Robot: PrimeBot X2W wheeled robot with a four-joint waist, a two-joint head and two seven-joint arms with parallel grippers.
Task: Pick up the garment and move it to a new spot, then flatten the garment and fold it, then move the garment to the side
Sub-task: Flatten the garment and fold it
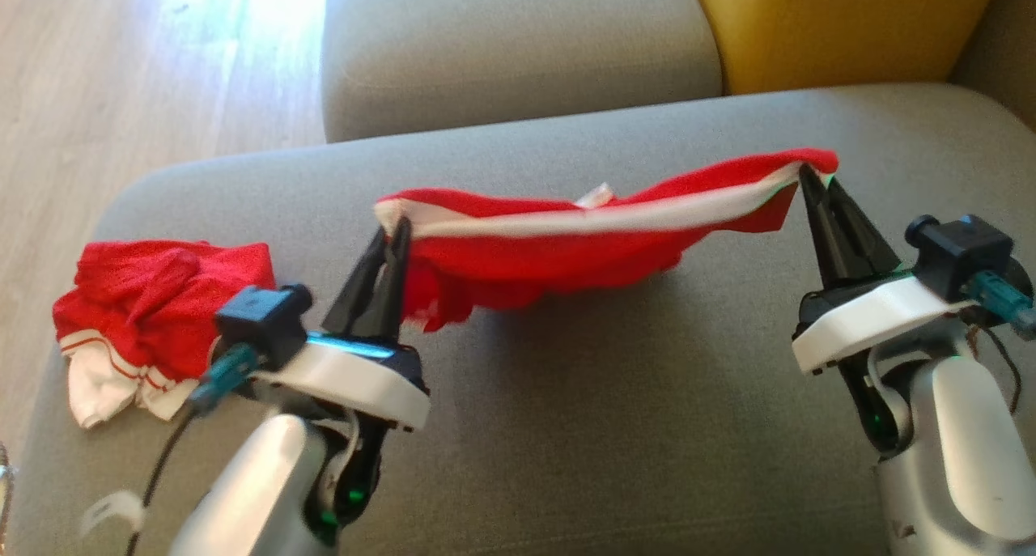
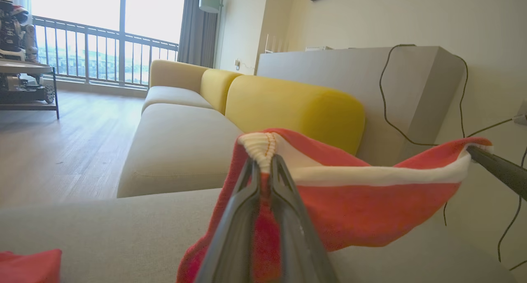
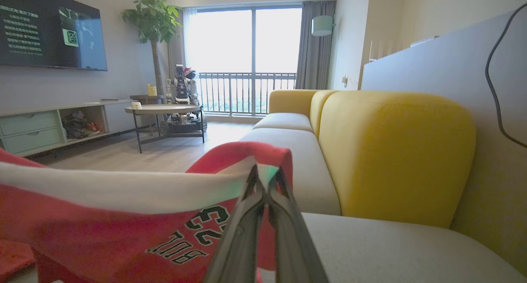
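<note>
Judged as the carry to a new spot. Lower onto the bare stretch of seat (image 1: 566, 451) in front, well apart from the red pile (image 1: 154, 297) at the left end. Move both arms together and level, holding the span taut to avoid sag or twist. Let the hanging lower edge touch first, then draw back toward the robot to lay the cloth flat.

Garment (image 1: 558, 256) raised above the seat, strung left to right across the head view, right end somewhat higher and farther back. Cannot tell whether the lowest fold brushes the cushion. Long axis along the white band (image 1: 583, 220), band on top, red body hanging below, printed side toward the right wrist camera.

Left gripper (image 1: 396, 234) pressed together on the band's left end. Right gripper (image 1: 805, 171) pinching its right end.
</note>
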